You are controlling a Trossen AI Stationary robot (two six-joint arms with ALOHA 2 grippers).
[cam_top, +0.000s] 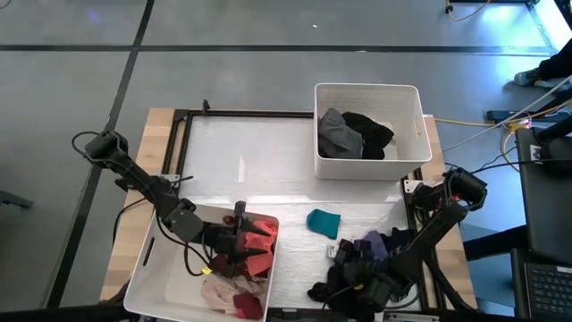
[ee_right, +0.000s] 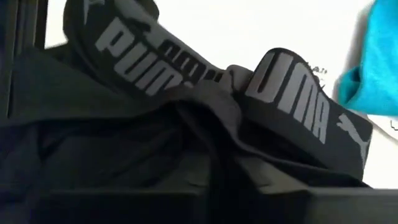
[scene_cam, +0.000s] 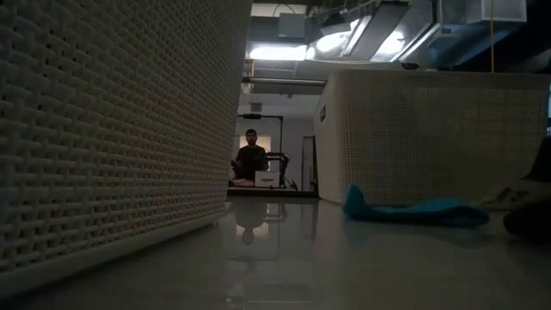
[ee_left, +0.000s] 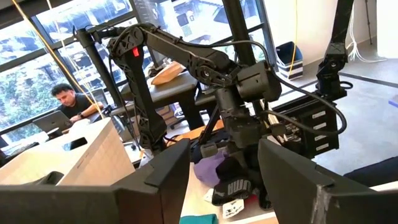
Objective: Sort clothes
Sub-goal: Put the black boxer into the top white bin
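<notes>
My left gripper (cam_top: pixel 241 240) is open and empty (ee_left: pixel 224 186) over the near-left white bin (cam_top: pixel 147 268), just above the red, maroon and pink clothes (cam_top: pixel 246 268) that lie in it. My right gripper (cam_top: pixel 353 273) is down in a pile of black clothes (cam_top: pixel 344 268) and a purple one (cam_top: pixel 374 241) at the near right. Its wrist view is filled by a black garment with a lettered waistband (ee_right: pixel 205 106). A teal garment (cam_top: pixel 323 222) lies flat on the table between the bins and shows in the low view (scene_cam: pixel 413 211).
A second white bin (cam_top: pixel 366 88) at the far right holds grey and black clothes (cam_top: pixel 356 134). Both bins' walls (scene_cam: pixel 103 129) (scene_cam: pixel 430 138) flank the low view. Bare white tabletop (cam_top: pixel 250 161) lies at the far left. People sit in the room beyond (scene_cam: pixel 251 159) (ee_left: pixel 68 102).
</notes>
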